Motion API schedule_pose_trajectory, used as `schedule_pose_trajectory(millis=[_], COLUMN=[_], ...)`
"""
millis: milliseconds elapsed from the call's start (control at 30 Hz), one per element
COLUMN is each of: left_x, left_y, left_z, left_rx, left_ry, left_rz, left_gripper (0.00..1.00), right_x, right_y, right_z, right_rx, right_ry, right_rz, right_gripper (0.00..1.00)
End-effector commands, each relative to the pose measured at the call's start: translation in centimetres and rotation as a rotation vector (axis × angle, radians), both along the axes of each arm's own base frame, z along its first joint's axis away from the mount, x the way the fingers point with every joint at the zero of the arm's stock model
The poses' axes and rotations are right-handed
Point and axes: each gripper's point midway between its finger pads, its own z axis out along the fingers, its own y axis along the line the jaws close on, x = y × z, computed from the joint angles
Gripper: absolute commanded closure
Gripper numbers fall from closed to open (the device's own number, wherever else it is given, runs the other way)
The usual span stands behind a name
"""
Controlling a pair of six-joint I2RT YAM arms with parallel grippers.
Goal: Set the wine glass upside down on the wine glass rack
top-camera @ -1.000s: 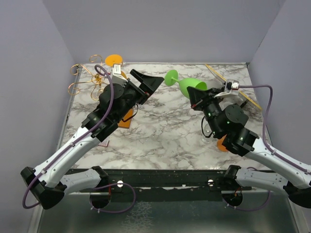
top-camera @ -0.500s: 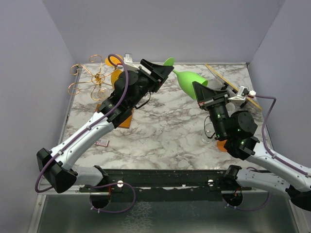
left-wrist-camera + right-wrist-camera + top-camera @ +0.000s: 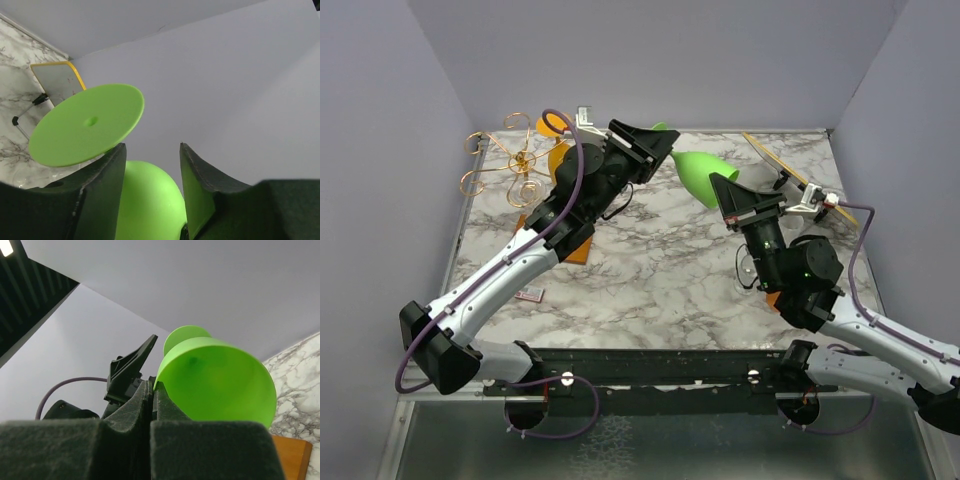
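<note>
The marble counter [image 3: 660, 262] carries the wine glass rack [image 3: 515, 160] at its far left corner, an orange glass hanging upside down on its gold curls. The green wine glass [image 3: 698, 172] is in mid-air over the counter's far middle, tipped sideways, well apart from the rack. The right gripper [image 3: 151, 390] has its jaws pinching the bowl's rim. The left gripper [image 3: 665, 143] has its jaws spread either side of the stem, not visibly clamping. This looks like a handover; carrying, inverting and hanging are left to do.

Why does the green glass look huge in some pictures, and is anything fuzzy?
Left wrist: the glass is close to the lens, so looks big; near fingers look soft. Right wrist: its bowl looms large, fingers blurred, a light glares top left. Top external: small, sharp, evenly lit.
</note>
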Motion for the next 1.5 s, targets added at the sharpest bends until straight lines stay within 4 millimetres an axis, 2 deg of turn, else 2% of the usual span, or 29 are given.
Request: schedule_pose_trajectory(millis=[0,100,233,433,600,767,967,1000,1067,1167,1267,1367,1467], left_x=[-0.1,-0.2,-0.4,-0.1,0.0,0.0,-0.4,-0.5,-0.6,-0.8,-1.1,-1.2,-0.7], left_y=[0.4,0.9,0.3,-0.9,-1.0,-0.9,-0.5,-0.5,-0.3,0.2,0.7,0.9,1.2], left_z=[0.8,1.0,0.8,0.4,0.9,1.6,2.0,1.9,1.8,1.9,2.1,2.3,1.6], left_rx=[0.005,0.012,0.035,0.034,0.012,-0.003,-0.033,-0.029,-0.015,0.010,0.050,0.123,0.194], left_ry=[-0.018,-0.024,-0.012,-0.002,-0.016,-0.047,-0.085,-0.090,-0.107,-0.150,-0.212,-0.280,-0.302], left_rz=[0.013,0.029,-0.002,-0.040,-0.040,-0.038,-0.038,-0.038,-0.032,-0.017,-0.004,0.011,0.040], left_gripper=[0.48,0.46,0.46,0.47,0.52,0.64,0.98,1.00,1.00,1.00,1.00,1.00,1.00], right_x=[-0.3,0.3,0.5,-0.1,-0.3,-0.5,-0.5,-0.5,-0.5,-0.7,-0.9,-1.3,-1.9], right_y=[-0.4,-0.9,-1.5,-0.4,0.0,0.0,0.3,0.3,0.1,-0.3,-1.0,-2.0,-3.6], right_z=[1.3,1.2,1.9,2.7,2.2,1.7,0.3,0.0,-0.4,-1.1,-1.8,-2.7,-3.5], right_rx=[0.050,0.024,0.021,0.033,0.046,0.037,0.021,0.016,0.007,-0.018,-0.059,-0.096,-0.154], right_ry=[-0.041,-0.041,-0.061,-0.103,-0.078,-0.056,-0.007,0.005,0.025,0.055,0.091,0.131,0.158], right_rz=[-0.001,-0.054,-0.094,-0.035,0.001,0.019,0.039,0.041,0.039,0.035,0.021,0.005,-0.026], right_gripper=[0.99,0.99,0.99,0.99,0.99,0.99,0.99,0.99,0.90,0.62,0.42,0.28,0.23])
